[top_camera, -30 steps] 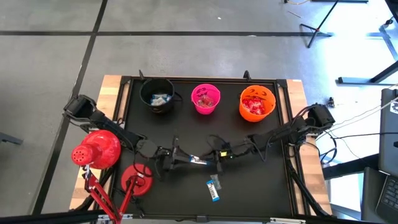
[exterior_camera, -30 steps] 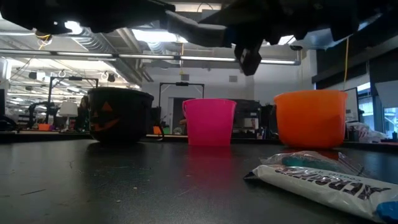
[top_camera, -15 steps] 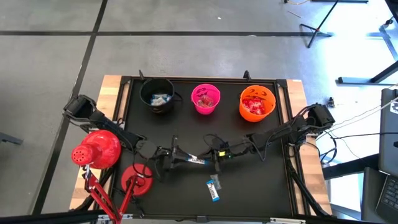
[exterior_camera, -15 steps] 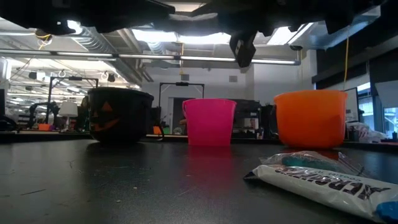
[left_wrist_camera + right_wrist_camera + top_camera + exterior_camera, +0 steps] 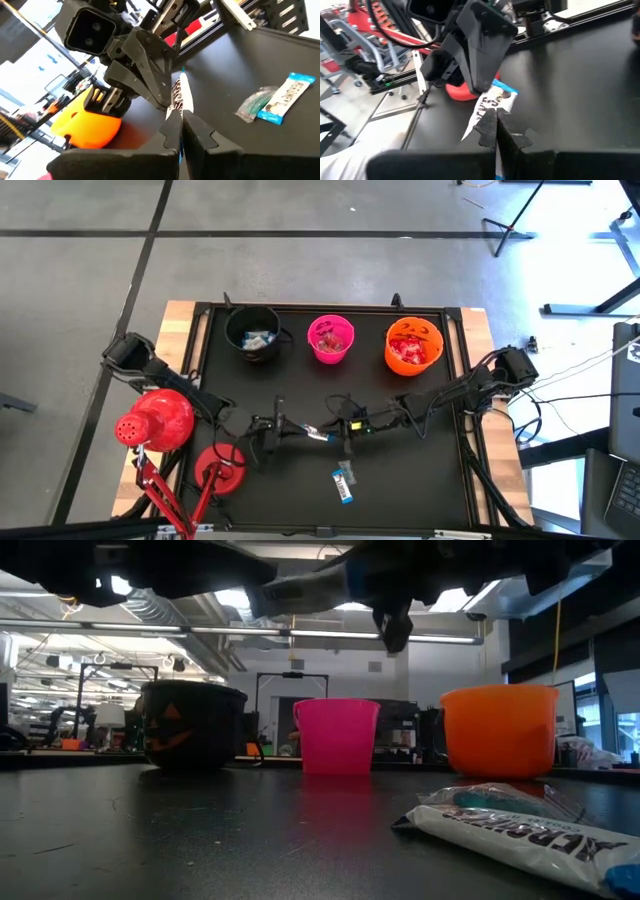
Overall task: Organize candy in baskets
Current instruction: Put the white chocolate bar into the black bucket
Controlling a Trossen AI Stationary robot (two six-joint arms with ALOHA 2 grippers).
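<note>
A blue-and-white wrapped candy [image 5: 318, 434] hangs in the air over the middle of the table, held between both grippers. My left gripper [image 5: 303, 430] is shut on one end and my right gripper [image 5: 334, 436] on the other. They face each other. A second blue-and-white candy [image 5: 343, 483] lies flat on the mat nearer the near edge, also seen in the low view [image 5: 530, 830]. The black bucket [image 5: 253, 333], the pink bucket [image 5: 331, 338] and the orange bucket [image 5: 413, 346] stand in a row along the far side, each with candy inside. My left gripper pinches one end of the candy's wrapper [image 5: 181, 100] between its two fingers, coming level from the table's left, along the candy's length. The candy is lifted clear of the table. My right gripper pinches the opposite end of the wrapper [image 5: 487, 107] between its two fingers, coming level from the table's right. The candy spans the gap between the two grippers.
One red dome-shaped lamp head [image 5: 155, 420] [image 5: 218, 470] on red arms stands at the table's left near corner. Black frame rails [image 5: 330, 308] edge the mat. Bare mat [image 5: 420, 470] lies between the grippers and the buckets and toward the right near corner.
Both grippers have stayed shut on the candy and have drifted together a little toward the far edge, carrying it between them. The candy on the mat has not moved.
</note>
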